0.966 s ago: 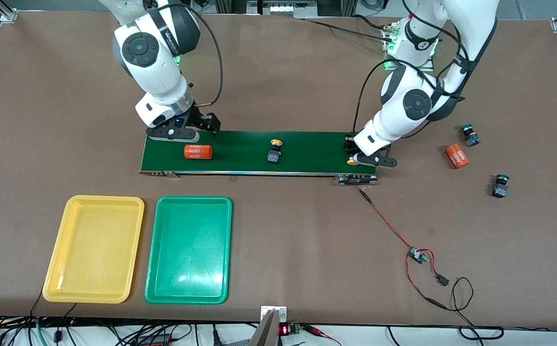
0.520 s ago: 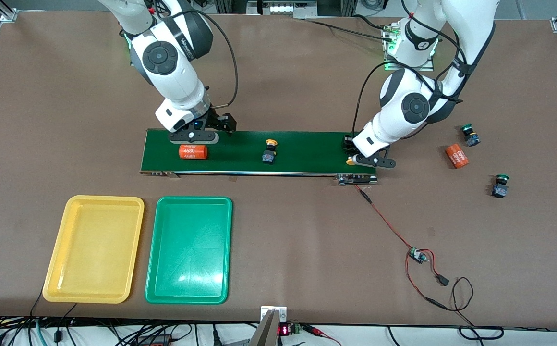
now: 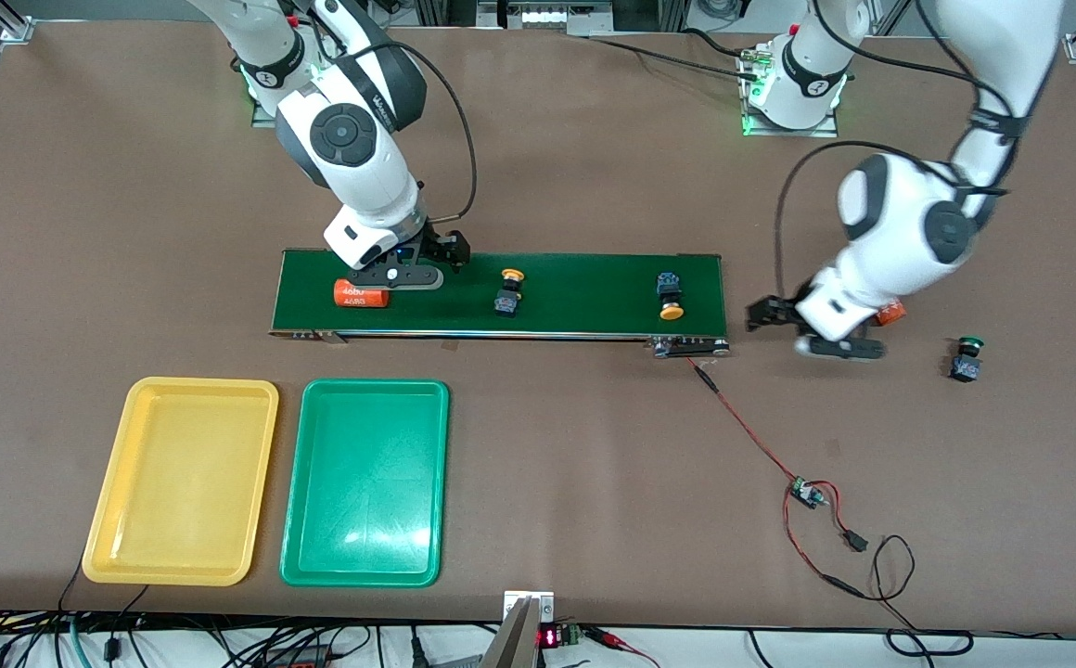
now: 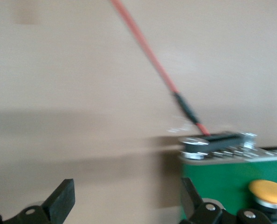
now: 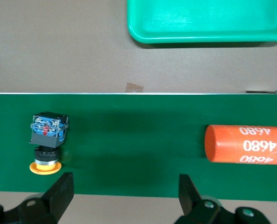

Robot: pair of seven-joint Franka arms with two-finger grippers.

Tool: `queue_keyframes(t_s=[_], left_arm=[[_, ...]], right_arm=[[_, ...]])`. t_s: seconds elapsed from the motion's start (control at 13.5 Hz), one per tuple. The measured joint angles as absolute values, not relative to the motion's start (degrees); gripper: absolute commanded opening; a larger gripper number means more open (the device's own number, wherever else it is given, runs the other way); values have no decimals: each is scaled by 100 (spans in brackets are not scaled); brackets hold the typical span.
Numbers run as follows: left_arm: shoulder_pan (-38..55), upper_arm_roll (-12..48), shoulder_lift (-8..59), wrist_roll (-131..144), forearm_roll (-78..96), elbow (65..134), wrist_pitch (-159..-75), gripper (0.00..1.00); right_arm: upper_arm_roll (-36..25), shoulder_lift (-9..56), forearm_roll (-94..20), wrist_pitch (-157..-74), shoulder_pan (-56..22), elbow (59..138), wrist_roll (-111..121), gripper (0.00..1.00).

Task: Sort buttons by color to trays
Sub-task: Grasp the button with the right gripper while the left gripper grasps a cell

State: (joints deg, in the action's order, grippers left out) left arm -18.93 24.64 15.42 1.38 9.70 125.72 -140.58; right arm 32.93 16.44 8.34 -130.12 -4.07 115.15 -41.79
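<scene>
Risk first: the belt (image 3: 584, 278) appears to carry parts toward the right arm's end, so the orange cylinder (image 3: 360, 294) under the right gripper (image 3: 399, 276) could be grabbed by mistake. That gripper hangs spread and empty over the belt. Both trays, yellow (image 3: 102, 529) and green (image 3: 301, 557), lie empty nearest the camera. Two yellow buttons (image 3: 506, 292) (image 3: 670, 297) lie tipped on the belt, dark bodies, round caps. The left gripper (image 3: 816, 334), spread and empty, hangs over bare table beside the belt's end; one green button (image 3: 966, 358) sits near it.
</scene>
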Motion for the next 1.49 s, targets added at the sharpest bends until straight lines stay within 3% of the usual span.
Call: queue_keyframes(t_s=[0.74, 1.49], left_arm=[[-3596, 2243, 1777, 41, 970, 12884, -13403, 100], [-3909, 2215, 1656, 395, 921, 13266, -13414, 100]], right_arm=[[3203, 1977, 1068, -13009, -507, 11377, -4750, 100], [3095, 2289, 1177, -13007, -648, 11226, -4911, 100]])
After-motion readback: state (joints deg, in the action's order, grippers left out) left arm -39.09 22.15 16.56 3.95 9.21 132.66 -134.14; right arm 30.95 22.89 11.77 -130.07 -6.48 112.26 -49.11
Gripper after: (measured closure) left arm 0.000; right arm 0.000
